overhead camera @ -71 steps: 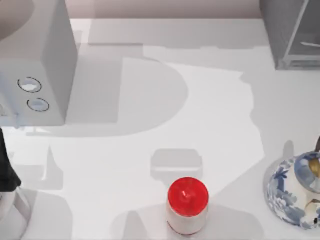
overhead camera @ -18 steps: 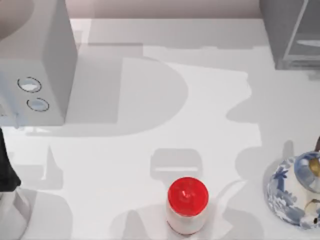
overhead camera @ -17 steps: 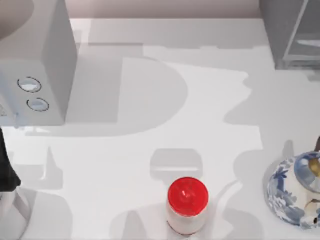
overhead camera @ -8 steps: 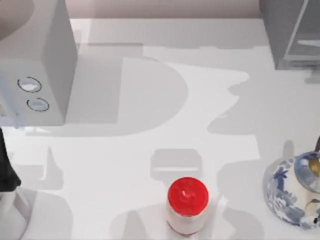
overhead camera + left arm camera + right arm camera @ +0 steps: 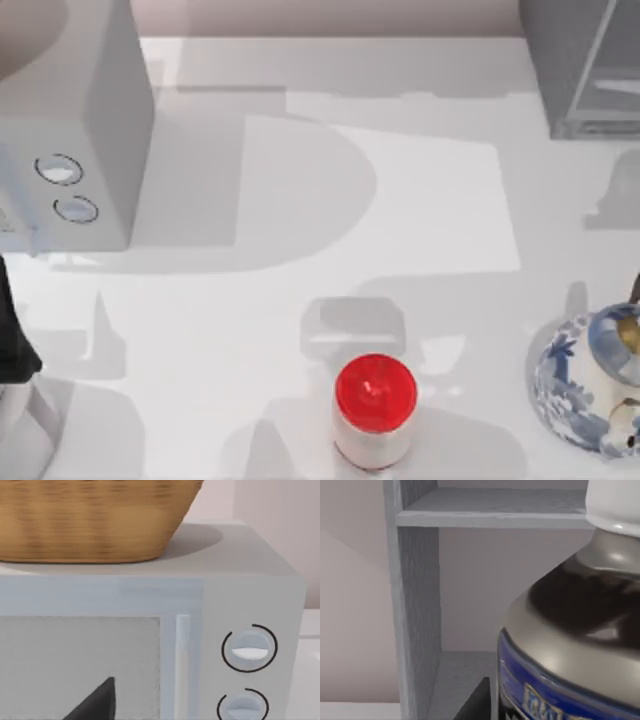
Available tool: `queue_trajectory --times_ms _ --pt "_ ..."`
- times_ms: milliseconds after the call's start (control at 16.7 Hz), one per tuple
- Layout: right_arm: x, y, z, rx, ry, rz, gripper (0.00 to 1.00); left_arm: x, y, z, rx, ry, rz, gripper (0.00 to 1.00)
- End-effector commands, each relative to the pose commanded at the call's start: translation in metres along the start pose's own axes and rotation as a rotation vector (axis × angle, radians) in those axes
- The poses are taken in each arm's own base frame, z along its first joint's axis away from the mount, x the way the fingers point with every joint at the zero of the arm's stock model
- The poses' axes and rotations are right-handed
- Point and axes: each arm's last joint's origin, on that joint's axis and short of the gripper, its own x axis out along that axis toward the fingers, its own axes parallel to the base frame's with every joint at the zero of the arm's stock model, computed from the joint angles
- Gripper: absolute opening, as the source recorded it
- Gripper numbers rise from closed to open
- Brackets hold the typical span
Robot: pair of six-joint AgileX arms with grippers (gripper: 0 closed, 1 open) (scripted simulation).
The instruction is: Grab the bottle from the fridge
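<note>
The fridge [image 5: 578, 70] stands at the table's far right corner. In the right wrist view I look into the fridge [image 5: 417, 605], under a grey shelf [image 5: 490, 510]. The bottle [image 5: 570, 645] stands very close in front of me, with a blue label, a silvery shoulder, a dark band and a white cap. A dark tip of my right gripper [image 5: 476, 704] shows just beside the bottle's base. My left arm [image 5: 12, 340] is parked at the table's left edge, and its gripper [image 5: 95, 705] faces the grey box with two dials.
The grey box with two round dials [image 5: 70, 150] fills the far left, with a wicker basket [image 5: 90, 520] on top of it. A white container with a red cap [image 5: 375, 410] stands at the front centre. A blue-and-white teapot [image 5: 590, 385] sits at the front right.
The arm shadow over the right half of the table has shifted towards the front, and now lies behind and beside the red-capped container. Nothing on the table has moved.
</note>
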Motion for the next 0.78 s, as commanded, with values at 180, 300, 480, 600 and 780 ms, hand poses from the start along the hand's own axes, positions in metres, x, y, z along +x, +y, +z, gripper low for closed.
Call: queue_trajectory --times_ms 180,300,480,600,780 --pt "-0.057 0.015 -0.009 0.005 -0.003 -0.01 0.0 0.0 0.0 0.0 0.0 0.0 0.0 1.0" --pt "-0.088 0.021 -0.025 0.009 -0.005 -0.015 0.0 0.0 0.0 0.0 0.0 0.0 0.0 1.0" --pt "-0.116 0.028 -0.054 0.015 0.0 -0.014 0.0 0.0 0.0 0.0 0.0 0.0 0.0 1.0" --pt "-0.125 0.03 -0.071 0.018 0.009 -0.012 0.0 0.0 0.0 0.0 0.0 0.0 0.0 1.0" --pt "-0.13 0.033 -0.088 0.019 0.021 -0.001 0.0 0.0 0.0 0.0 0.0 0.0 0.0 1.0"
